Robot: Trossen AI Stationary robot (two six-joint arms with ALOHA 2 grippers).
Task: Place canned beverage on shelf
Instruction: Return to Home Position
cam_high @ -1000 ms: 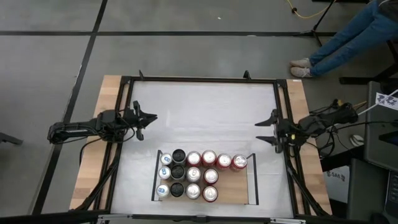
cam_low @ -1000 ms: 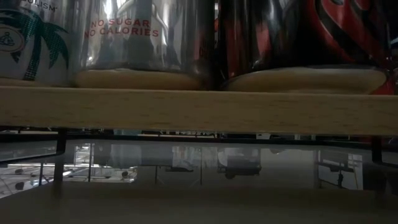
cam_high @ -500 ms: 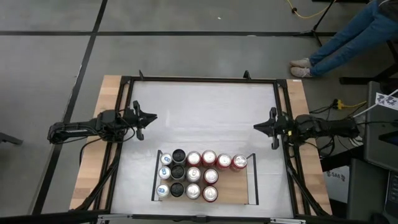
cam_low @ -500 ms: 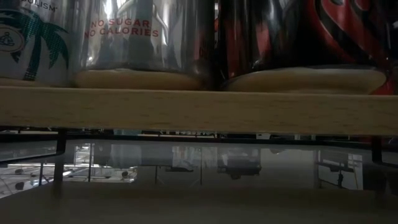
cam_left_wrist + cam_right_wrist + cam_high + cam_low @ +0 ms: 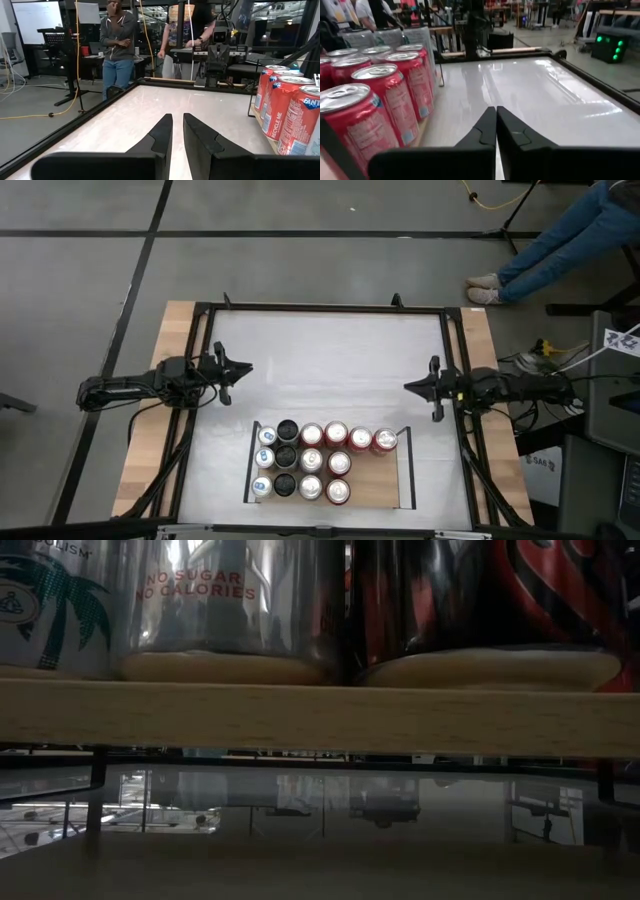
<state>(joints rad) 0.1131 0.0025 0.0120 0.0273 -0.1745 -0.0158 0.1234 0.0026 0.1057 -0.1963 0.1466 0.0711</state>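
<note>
The wooden shelf (image 5: 380,483) holds fourteen upright cans (image 5: 312,461).

We find the left arm (image 5: 130,390) stretched low and roughly level. Its left gripper (image 5: 246,367) points inward toward the opposite arm, jaws all but closed with only a thin slit between them, holding nothing. We find the right arm (image 5: 520,387) likewise low and level, the right gripper (image 5: 408,387) facing inward, jaws pressed together, empty.
</note>
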